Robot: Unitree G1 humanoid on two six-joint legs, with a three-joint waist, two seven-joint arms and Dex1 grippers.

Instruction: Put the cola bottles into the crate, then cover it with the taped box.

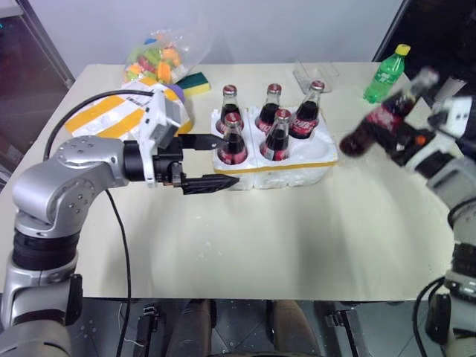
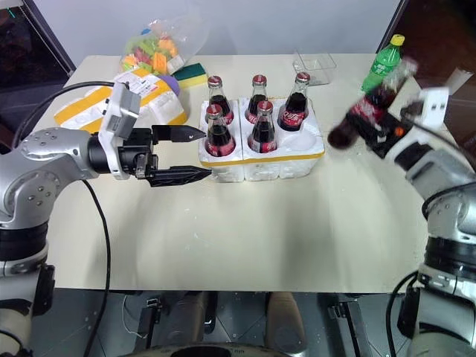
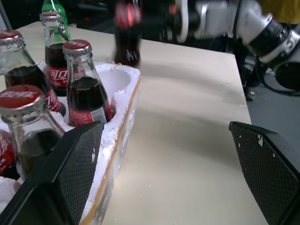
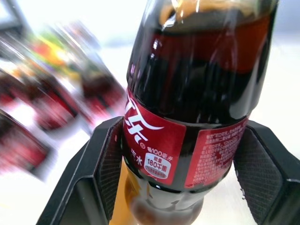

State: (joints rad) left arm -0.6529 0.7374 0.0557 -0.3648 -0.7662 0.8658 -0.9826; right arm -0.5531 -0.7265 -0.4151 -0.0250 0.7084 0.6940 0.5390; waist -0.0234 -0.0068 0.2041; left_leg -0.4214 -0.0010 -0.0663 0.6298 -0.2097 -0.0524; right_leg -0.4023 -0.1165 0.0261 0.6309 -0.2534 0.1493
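Leftmost, left gripper (image 2: 195,154) spread wide, flanking the crate's (image 2: 260,165) near corner, probably to steady it. Rightward, right gripper (image 4: 187,161) clamped around the sixth cola bottle (image 1: 378,121), tilted and carried toward the one empty well.

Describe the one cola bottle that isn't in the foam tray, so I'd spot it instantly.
Start at the white crate holding five cola bottles mid-table, then look toward the green plastic bottle. There the right gripper holds the sixth cola bottle, tilted in the air, unlike the upright five.
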